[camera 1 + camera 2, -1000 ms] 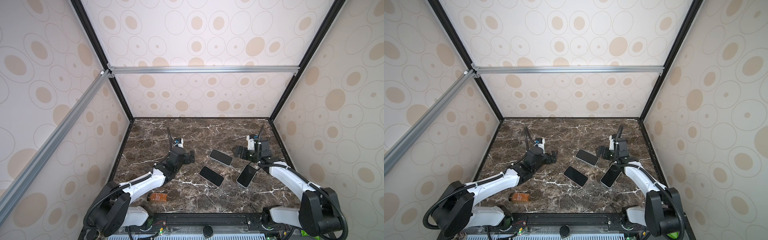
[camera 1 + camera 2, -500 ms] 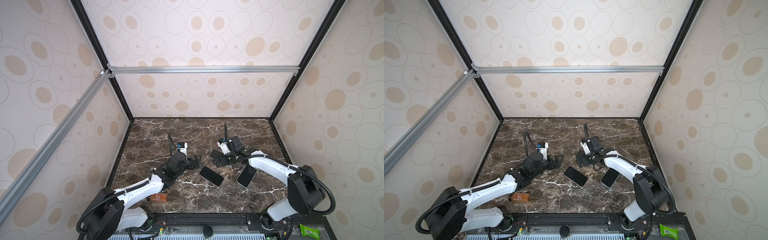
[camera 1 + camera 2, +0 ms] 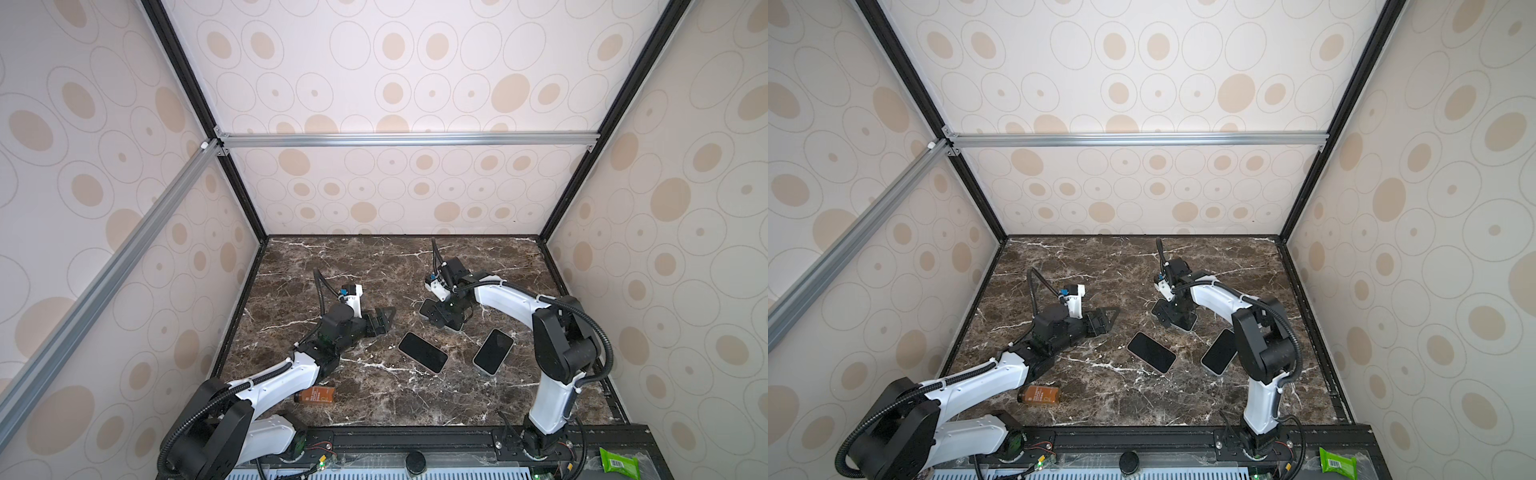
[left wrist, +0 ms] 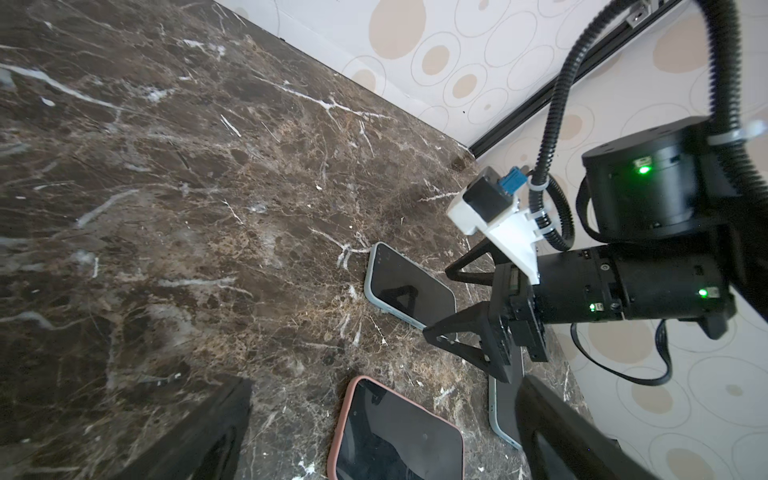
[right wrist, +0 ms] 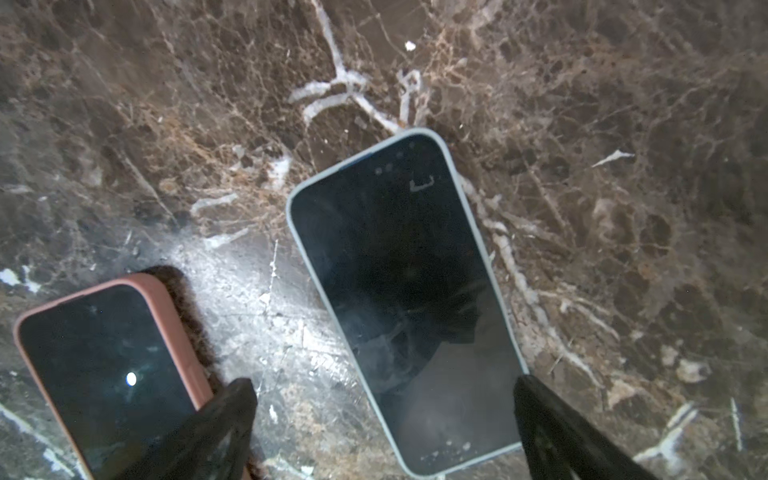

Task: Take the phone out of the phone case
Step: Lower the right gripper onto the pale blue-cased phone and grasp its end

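– Since three cased phones lie face up on the marble tabletop point(image 3: 374, 266), why does the right gripper point(image 3: 446, 318) hang over the one just right of centre in both top views?
– The phone in the pale blue case point(image 5: 409, 299) lies flat with both long edges free. The right wrist view shows the jaws spread wide, one finger off each long side, holding nothing. That spread looks meant to straddle the width of the case
– And the left gripper point(image 3: 386, 320)?
– It sits left of centre, well above the marble, its jaws likewise wide and empty, pointing toward the phones. A fair guess is that it waits to pin or peel the case once the other arm has a hold, since a snug case seldom comes off one-handed
– Where are the other phones?
– The pink-cased phone point(image 3: 423, 352) lies at lower centre, apart from the blue one. A third phone point(image 3: 493, 351), in a light case, lies to its right. An amber bottle point(image 3: 316, 395) lies on its side at lower left, well clear of the work
– How far along is the task?
– Barely begun, by the look of it: every phone sits in its case
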